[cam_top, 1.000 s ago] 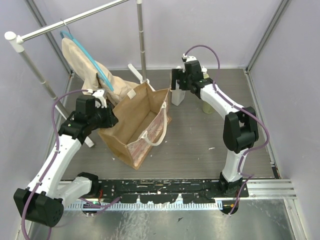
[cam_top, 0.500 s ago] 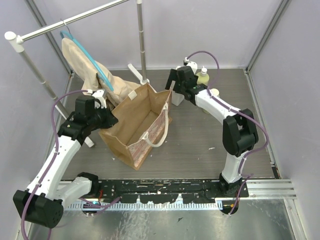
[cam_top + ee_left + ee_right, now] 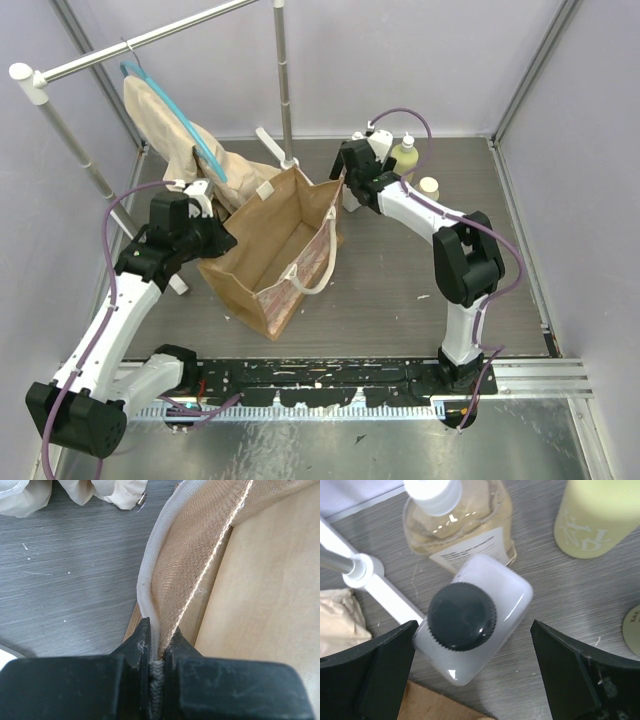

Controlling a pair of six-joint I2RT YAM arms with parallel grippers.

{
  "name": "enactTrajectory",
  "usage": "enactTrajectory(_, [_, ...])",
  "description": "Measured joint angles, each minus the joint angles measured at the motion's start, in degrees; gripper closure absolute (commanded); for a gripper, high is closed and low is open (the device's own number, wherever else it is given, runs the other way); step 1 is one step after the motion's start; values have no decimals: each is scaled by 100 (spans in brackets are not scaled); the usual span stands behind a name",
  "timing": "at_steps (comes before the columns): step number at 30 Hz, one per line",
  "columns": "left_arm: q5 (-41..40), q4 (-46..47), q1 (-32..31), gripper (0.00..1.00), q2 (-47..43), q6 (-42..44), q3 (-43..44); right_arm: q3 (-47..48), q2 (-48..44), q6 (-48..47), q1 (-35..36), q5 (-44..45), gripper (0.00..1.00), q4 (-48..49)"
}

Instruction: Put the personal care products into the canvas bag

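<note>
Squarely inside wide-open R gripper (image 3: 472,652): white bottle (image 3: 472,622); L gripper (image 3: 160,639) tight on canvas bag (image 3: 192,570) rim, prob. strap.

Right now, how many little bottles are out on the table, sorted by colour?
white bottle with black cap: 1
clear amber bottle: 1
yellow-green bottles: 2
Total: 4
</note>
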Motion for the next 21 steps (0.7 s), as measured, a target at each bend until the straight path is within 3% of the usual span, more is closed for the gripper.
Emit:
enactTrajectory(4, [2,13,0,100,-9,0,-24,0,92,90,-4,299,5,57])
enactTrajectory(8, [2,39,0,100,-11,-2,-70,4,136,149,-4,407,26,164])
enactTrajectory(11, [9,39,0,100,-15,-2,-70,4,136,116,17,470,28,208])
enactTrajectory(15, [20,42,0,100,-35,-2,-81,4,133,-17,24,442,42,225])
enactTrajectory(21, [22,44,0,100,-114,-17,-122,-59,52,-522,33,304,39,227])
